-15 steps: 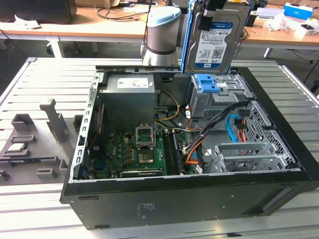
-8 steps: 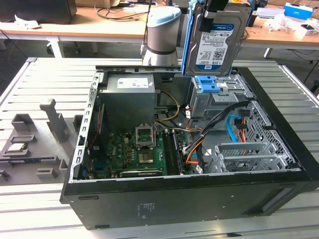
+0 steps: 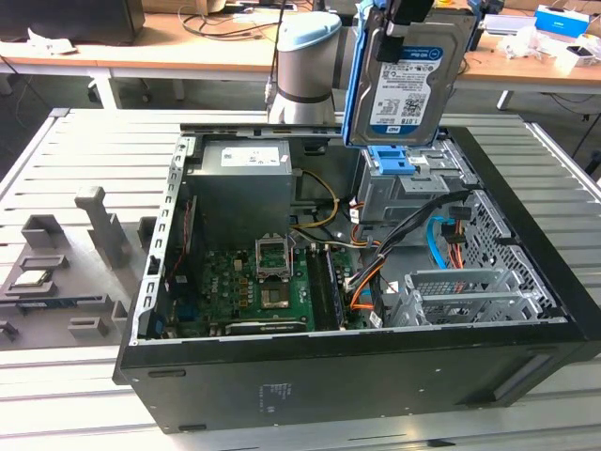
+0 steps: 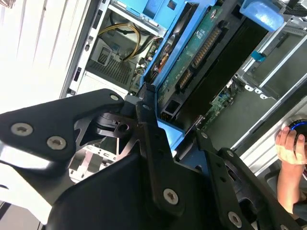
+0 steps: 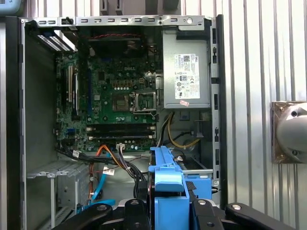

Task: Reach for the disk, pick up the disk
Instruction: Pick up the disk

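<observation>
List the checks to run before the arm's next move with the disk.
1. Grip: ok. The hand is shut on the disk at its blue rails.
2. Disk out of the case: ok. It hangs upright above the case in the exterior view.
3. Gap to the blue bay bracket below: cannot tell.
4. Cables off the disk: ok. Its connector is bare in the second wrist view.
5. Person's arm clear of the path: cannot tell.

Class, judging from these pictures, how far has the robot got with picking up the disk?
Reach and grasp look done: the hand is shut on the disk, held up above the open computer case. Nothing of the pick-up appears left.
</observation>
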{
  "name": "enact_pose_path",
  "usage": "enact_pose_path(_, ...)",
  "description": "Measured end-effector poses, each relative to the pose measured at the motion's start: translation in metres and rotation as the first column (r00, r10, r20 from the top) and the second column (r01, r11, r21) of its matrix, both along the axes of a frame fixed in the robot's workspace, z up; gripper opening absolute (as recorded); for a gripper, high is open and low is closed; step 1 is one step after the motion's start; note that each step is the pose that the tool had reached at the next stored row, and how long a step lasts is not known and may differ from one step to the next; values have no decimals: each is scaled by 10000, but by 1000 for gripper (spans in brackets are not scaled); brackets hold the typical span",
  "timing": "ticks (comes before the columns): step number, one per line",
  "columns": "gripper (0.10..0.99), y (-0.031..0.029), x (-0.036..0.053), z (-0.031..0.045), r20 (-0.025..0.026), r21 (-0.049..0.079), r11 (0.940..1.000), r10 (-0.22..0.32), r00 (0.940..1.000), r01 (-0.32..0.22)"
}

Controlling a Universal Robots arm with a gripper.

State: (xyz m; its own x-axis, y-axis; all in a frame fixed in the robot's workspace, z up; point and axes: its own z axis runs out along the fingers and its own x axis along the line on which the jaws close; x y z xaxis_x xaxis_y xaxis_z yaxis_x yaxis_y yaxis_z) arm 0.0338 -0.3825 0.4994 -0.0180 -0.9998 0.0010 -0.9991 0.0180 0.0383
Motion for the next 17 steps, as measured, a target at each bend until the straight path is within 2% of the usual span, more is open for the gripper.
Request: enact_pose_path(17, 369, -145, 0, 0, 0, 0, 10000, 0, 10000, 0)
